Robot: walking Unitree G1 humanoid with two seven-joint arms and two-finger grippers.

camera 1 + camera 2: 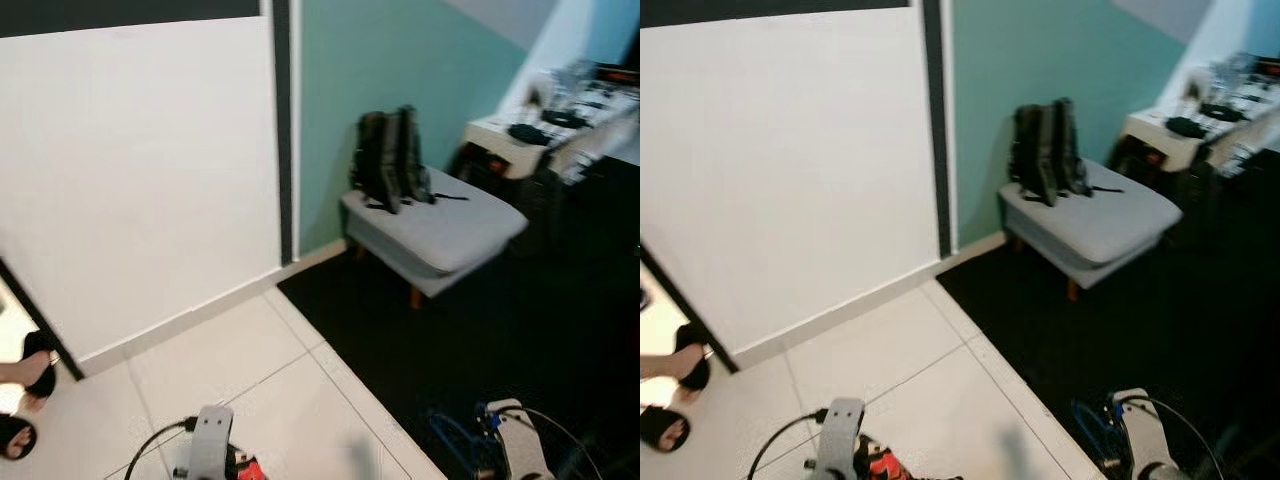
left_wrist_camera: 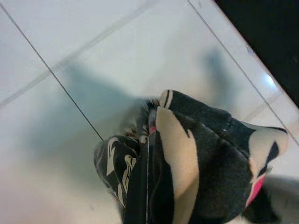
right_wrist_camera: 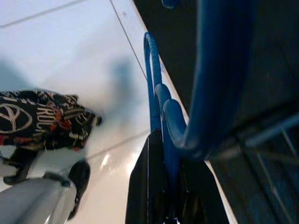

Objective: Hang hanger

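Here the right pincer [image 3: 161, 205] is clamped on the blue hanger [image 3: 156, 100], the left pincer [image 2: 154, 186] on a patterned garment [image 2: 187, 158], above the floor; next, probably finding a rail.

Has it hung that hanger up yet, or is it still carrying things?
Picked up: the right gripper is clamped on the blue hanger, and the left gripper holds a patterned garment. Nothing is hung yet; the robot faces a white wall and a grey seat.
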